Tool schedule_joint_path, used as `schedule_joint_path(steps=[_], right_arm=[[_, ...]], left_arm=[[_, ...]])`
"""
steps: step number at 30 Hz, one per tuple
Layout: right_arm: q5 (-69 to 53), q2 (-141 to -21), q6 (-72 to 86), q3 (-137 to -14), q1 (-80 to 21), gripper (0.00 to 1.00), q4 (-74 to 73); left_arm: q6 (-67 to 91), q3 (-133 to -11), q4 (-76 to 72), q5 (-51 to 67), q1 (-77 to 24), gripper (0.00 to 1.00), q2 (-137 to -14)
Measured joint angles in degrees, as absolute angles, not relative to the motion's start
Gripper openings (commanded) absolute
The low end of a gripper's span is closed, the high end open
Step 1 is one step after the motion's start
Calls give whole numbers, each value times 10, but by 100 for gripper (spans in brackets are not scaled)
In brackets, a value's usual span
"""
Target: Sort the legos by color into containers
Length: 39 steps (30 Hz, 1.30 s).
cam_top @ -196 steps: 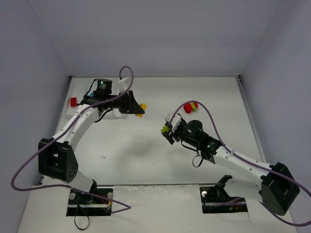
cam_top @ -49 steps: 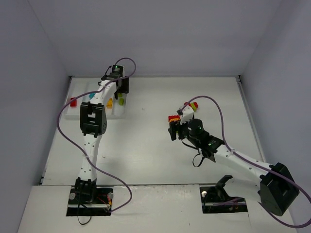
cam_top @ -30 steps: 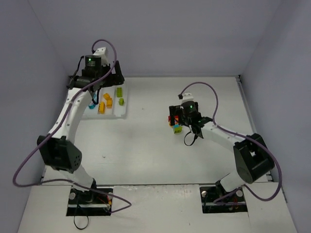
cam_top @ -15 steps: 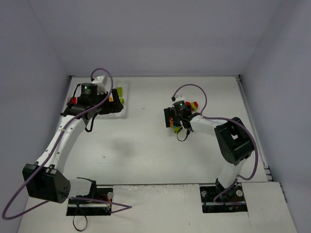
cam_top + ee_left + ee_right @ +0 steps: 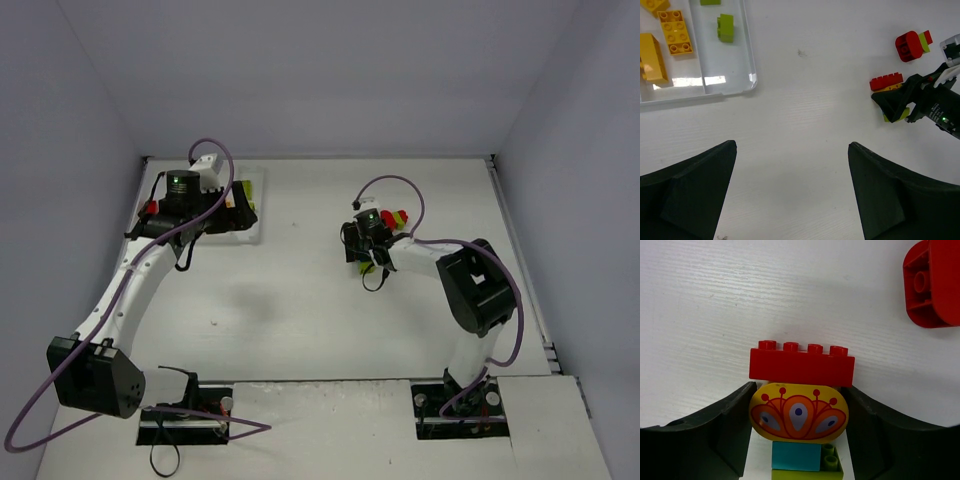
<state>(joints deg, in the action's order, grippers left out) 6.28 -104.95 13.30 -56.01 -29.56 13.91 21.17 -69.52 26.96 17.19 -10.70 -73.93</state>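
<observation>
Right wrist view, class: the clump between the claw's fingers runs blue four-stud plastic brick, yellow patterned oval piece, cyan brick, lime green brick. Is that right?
No. The four-stud plastic brick is red, not blue, as the right wrist view shows. The rest holds: yellow patterned oval piece, cyan brick, then lime green brick, between the fingers of the right claw.

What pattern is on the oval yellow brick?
The oval brick: orange petals with blue dots; clearest in right wrist view.

A clump lies on the worktop, joined in a row: red four-stud brick, yellow oval piece with orange fans, cyan brick, lime brick. A red rounded brick lies near it, apart. In the white tray, yellow bricks share one compartment and a lime green brick lies in the outermost.
</observation>
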Motion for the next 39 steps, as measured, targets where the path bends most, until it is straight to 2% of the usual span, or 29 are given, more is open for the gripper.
schedule_joint_path(steps=[2, 4, 5, 11, 16, 23, 29, 39], right_arm=[[60, -1049, 133, -558, -296, 20, 147], [57, -1045, 124, -546, -296, 11, 166], [53, -1039, 117, -535, -297, 0, 177], [30, -922, 37, -423, -347, 0, 226], [-32, -738, -74, -339, -434, 1, 303], [-111, -586, -136, -300, -435, 1, 330], [-165, -529, -161, -298, -436, 3, 324], [-196, -526, -173, -295, -436, 4, 310]], left_arm=[[211, -695, 264, 183, -107, 86, -739], [211, -695, 259, 197, -107, 86, -739], [212, -694, 253, 205, -107, 86, -739], [216, -683, 227, 284, -112, 86, -741], [217, -686, 229, 337, -151, 86, -749], [218, -734, 262, 378, -236, 86, -762], [244, -751, 264, 400, -296, 86, -770], [279, -761, 255, 402, -343, 86, -824]])
